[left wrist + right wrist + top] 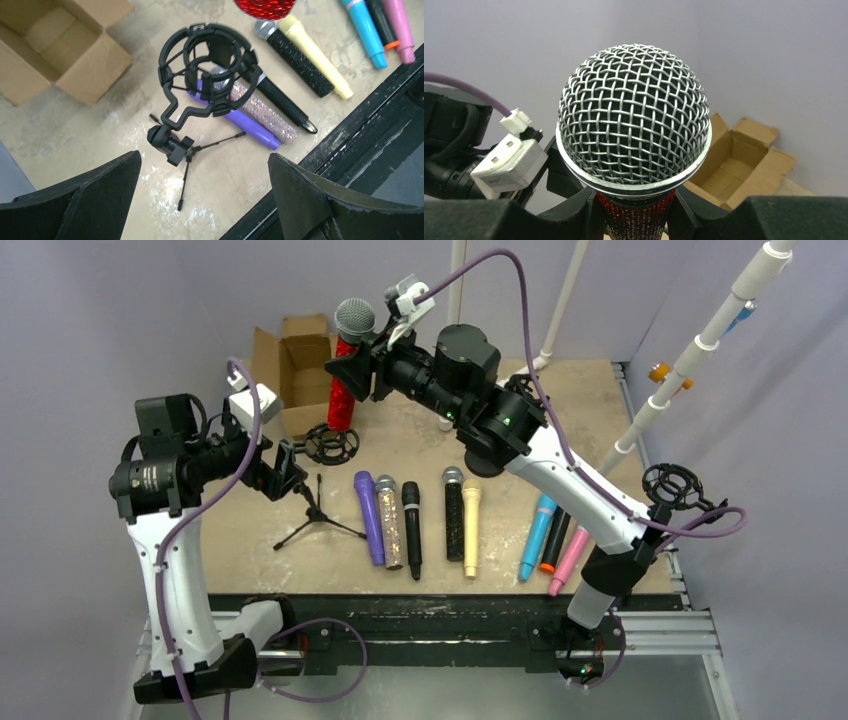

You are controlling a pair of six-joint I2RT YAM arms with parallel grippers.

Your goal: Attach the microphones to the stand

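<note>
my right end effector [634,217] is pinching the red glitter microphone [343,390] on its body just under the mesh head [634,130], holding it upright on the far side of the stand [315,510], just beyond the stand's shock mount ring [207,70]. i cannot tell whether its foot touches the desk [250,530]. my left end effector [205,200] hangs spread wide above the stand, gripping nothing. the other microphones [412,528] lie in a row on the desk beside the stand.

i judge this microphone stiff and top-heavy, its weight toward the head. the glitter skin probably gives my pads some bite, so slipping seems unlikely, but the mesh looks dentable, so i would grip only the body. the light tripod may tip, so my free end effector should brace the stand.
</note>
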